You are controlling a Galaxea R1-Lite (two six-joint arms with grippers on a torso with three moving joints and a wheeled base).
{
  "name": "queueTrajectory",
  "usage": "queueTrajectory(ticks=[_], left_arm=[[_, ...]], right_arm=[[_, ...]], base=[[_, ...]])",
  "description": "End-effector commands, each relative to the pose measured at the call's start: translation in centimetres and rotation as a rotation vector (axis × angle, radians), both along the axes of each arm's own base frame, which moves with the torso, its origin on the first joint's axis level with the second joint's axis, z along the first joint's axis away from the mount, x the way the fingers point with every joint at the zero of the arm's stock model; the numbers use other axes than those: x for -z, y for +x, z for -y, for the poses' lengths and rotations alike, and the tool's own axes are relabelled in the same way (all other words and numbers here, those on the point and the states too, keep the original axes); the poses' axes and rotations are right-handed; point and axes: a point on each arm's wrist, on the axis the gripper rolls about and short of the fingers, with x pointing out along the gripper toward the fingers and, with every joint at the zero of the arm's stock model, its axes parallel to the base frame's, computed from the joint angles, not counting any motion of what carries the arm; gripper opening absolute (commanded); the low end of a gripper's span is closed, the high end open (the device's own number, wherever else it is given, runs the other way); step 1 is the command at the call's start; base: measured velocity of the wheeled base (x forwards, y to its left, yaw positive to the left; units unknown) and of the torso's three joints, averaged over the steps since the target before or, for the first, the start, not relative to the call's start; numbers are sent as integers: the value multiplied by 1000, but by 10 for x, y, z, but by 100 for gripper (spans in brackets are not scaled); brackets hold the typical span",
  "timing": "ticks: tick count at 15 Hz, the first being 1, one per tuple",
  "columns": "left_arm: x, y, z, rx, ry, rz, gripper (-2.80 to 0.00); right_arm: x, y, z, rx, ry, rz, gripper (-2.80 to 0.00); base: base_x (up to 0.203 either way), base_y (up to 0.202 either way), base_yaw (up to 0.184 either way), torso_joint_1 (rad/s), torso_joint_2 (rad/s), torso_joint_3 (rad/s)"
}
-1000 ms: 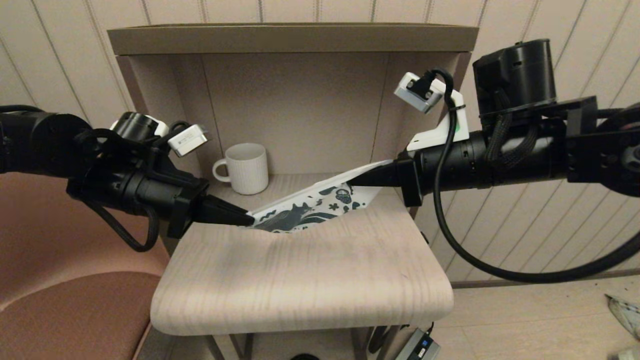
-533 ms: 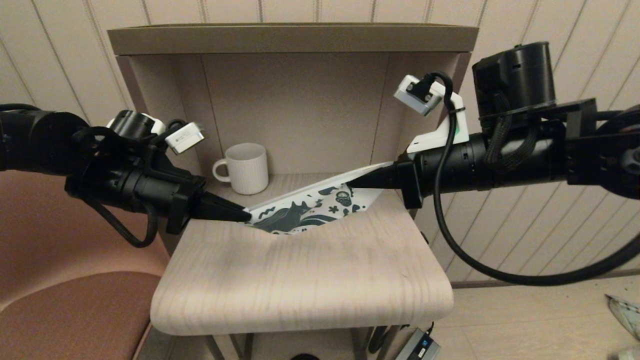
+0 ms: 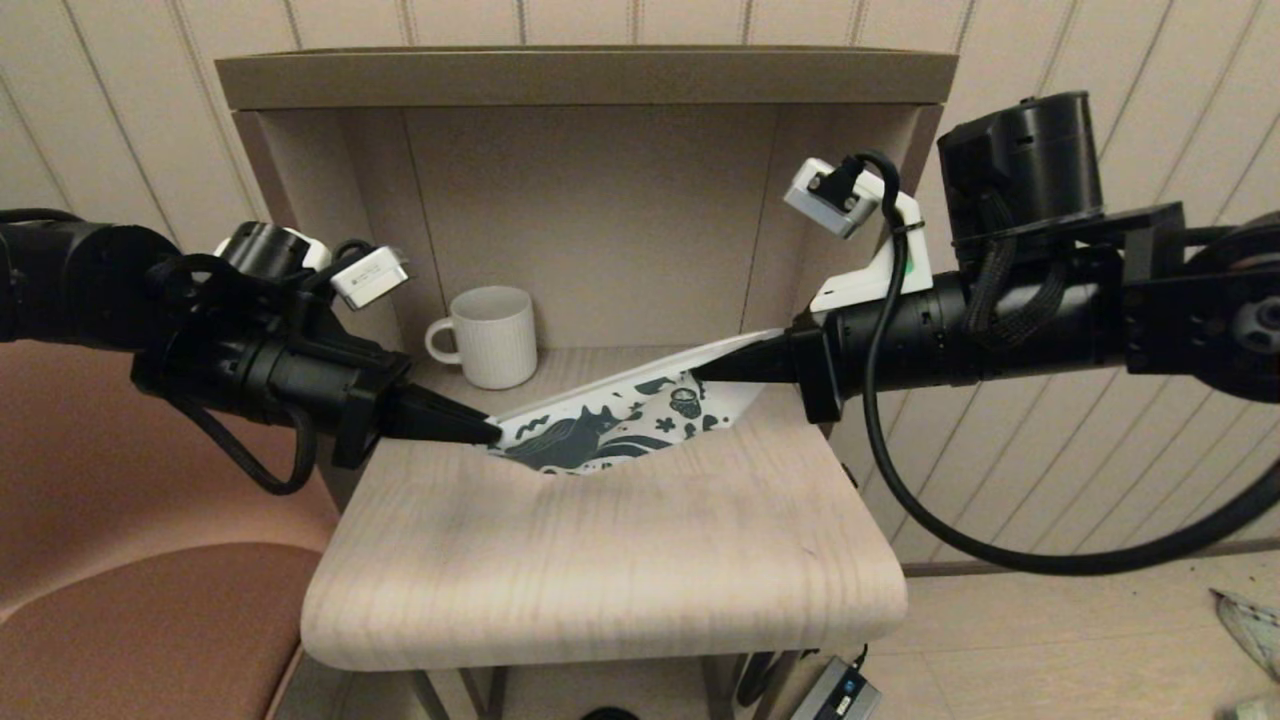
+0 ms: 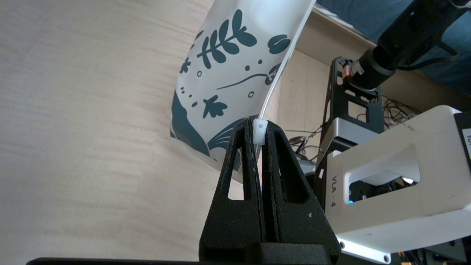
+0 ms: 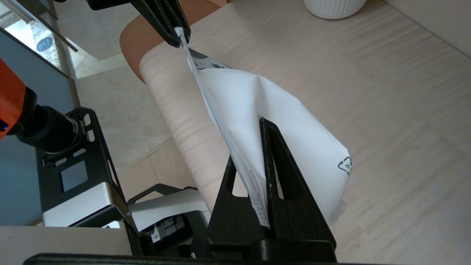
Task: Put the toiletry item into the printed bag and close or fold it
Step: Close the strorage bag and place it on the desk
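Observation:
The printed bag, white with a dark teal horse and flowers, is stretched between both grippers just above the wooden table. My left gripper is shut on the white zipper slider at the bag's left end. My right gripper is shut on the bag's right end, which sits higher; the plain white back of the bag bulges beside its fingers. No toiletry item shows in any view.
A white ribbed mug stands at the back left inside the open wooden shelf unit. A brown upholstered chair is to the left. A grey device lies on the floor below the table's right front.
Both grippers have stayed almost still with the bag held taut between them; the bag looks almost unchanged.

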Motion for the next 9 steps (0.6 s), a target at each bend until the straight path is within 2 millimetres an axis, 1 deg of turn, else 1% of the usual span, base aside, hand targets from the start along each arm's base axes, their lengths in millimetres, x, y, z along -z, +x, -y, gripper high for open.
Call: queueTrajectory(ticks=[1,4,5,9], left_arm=[[0,0,0,6,-5,1,-280],[0,-1,0,9,-7,-1,-280],[-3,-2,0,13,-20,2,0],[-12,-7,-1,13,-26,25,0]], right_arm=[[1,0,0,-4,0,-4,-280],[2,0,0,-4,-1,-7,-280],[2,0,0,-4,-3,-9,-280],[8,1,-1,-6,-11,-23,-280]], base=[[0,0,0,0,0,0],[0,0,0,0,0,0],[0,0,0,0,0,0],[0,0,0,0,0,0]])
